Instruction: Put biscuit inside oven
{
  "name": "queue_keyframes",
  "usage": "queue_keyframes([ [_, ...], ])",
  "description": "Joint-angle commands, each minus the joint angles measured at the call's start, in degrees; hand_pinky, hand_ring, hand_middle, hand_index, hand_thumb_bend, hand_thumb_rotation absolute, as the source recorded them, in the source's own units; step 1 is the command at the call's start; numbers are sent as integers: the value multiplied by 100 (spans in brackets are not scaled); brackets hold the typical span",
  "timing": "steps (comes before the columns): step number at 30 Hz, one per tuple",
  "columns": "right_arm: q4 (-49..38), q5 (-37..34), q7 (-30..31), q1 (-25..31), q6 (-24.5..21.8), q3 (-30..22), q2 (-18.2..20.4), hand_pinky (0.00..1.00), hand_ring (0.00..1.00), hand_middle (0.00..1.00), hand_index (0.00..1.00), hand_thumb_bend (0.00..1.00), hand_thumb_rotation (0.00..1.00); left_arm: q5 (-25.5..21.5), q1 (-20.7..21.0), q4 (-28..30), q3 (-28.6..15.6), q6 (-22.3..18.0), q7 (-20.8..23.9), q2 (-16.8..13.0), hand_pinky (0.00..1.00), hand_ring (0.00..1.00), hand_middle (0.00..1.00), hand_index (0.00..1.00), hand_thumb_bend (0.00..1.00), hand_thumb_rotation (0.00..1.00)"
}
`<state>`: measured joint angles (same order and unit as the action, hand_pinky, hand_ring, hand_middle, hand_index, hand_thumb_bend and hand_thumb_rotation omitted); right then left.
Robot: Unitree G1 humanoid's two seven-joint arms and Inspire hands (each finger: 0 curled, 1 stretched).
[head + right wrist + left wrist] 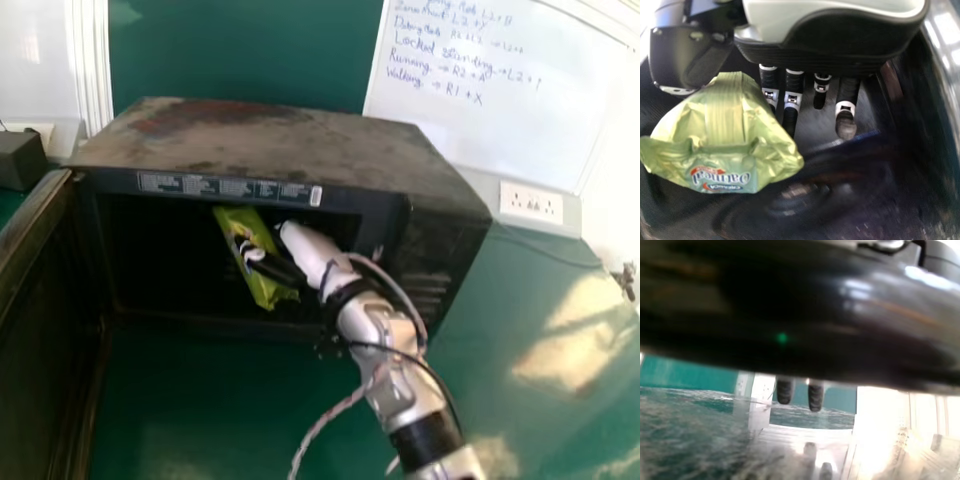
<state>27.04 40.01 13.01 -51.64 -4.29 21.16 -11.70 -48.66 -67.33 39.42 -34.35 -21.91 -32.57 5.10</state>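
I have my right hand [272, 266] inside the open oven [270, 135], reached in through its front from the right side of the head view. It is beside the green biscuit packet [262, 290], with the fingers against the wrapper, and the packet stands tilted within the oven's dark cavity. In the right wrist view the crinkled, shiny wrapper sits beside the fingers of the right hand [792, 82], above the cavity's dark floor. The packet carries a patch of coloured print near its lower end as it shows in that view, a big word with smaller lettering next to it.

I see a strip of small printed labels [228, 187] along the oven's front top edge, ending in a barcode [316, 196]. Behind, several lines of blue handwriting run across a whiteboard [520, 110], near a wall socket [531, 203]. The oven door [40, 290] hangs open on the left, and the oven rests on a green table [220, 420]. I find my left hand [815, 397] in its wrist view, above a glossy surface; whether it is clenched or released I cannot tell.
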Motion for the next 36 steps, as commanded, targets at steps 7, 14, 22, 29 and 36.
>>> queue_keyframes([
  [7,617,-69,-298,-487,168,128,83,9,42,49,49,50,0,-77,-75,14,38,-11,-30,114,38,55,65,77,80,49],
  [14,910,-133,-460,-536,284,149,145,9,41,49,49,50,0,-119,-117,24,51,-21,-75,138,36,52,63,76,80,47],
  [22,1471,-198,-722,-693,498,161,258,8,41,49,49,50,0,-195,-212,60,87,-7,-129,172,33,46,59,77,79,47],
  [29,2598,-233,-1016,-1224,658,196,490,8,41,48,49,50,0,-192,-172,-14,89,-95,-239,182,53,67,72,76,80,47],
  [36,3702,-209,-1308,-1796,795,342,735,8,41,48,50,50,0,-252,-180,-58,116,-124,-327,185,58,71,76,77,79,49],
])
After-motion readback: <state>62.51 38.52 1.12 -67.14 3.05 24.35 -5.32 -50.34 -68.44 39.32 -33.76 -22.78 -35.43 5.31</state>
